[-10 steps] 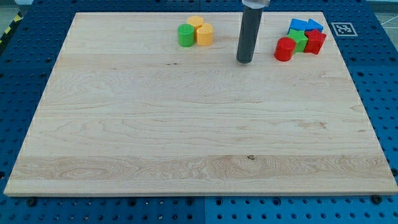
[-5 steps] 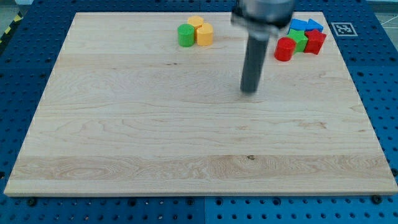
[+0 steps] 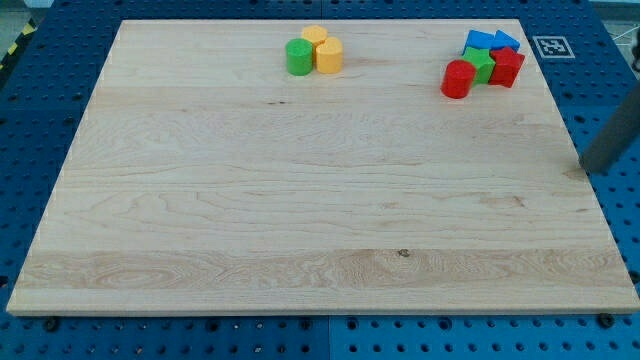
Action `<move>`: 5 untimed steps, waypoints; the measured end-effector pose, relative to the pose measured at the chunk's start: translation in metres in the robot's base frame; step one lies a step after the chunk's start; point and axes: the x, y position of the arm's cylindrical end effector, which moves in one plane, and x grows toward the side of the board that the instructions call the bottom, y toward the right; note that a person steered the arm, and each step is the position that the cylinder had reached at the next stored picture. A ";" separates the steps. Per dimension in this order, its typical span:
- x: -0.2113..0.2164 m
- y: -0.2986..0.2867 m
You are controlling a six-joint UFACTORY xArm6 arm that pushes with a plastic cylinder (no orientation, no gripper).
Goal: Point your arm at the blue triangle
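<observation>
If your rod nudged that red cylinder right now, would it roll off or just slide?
Probably slide: the red cylinder stands upright on its flat end. It looks small and light, so it should move easily. Pushed rightward, it would likely jam against the green block beside it. My tip is far off.

the desk [image 3: 300,200] is pale wood with fine lengthwise grain and a small dark knot, smooth and matt. around it lies a blue perforated base [image 3: 40,120], looking like painted metal. the red cylinder [image 3: 458,79], green cylinder [image 3: 298,57] and yellow blocks [image 3: 323,48] have plain, evenly coloured faces with a soft sheen. at 3 o'clock the rod is dark grey, matt and blurred.
</observation>
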 end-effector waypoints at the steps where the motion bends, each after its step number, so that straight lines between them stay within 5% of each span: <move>1: -0.063 -0.012; 3: -0.174 -0.014; 5: -0.209 -0.017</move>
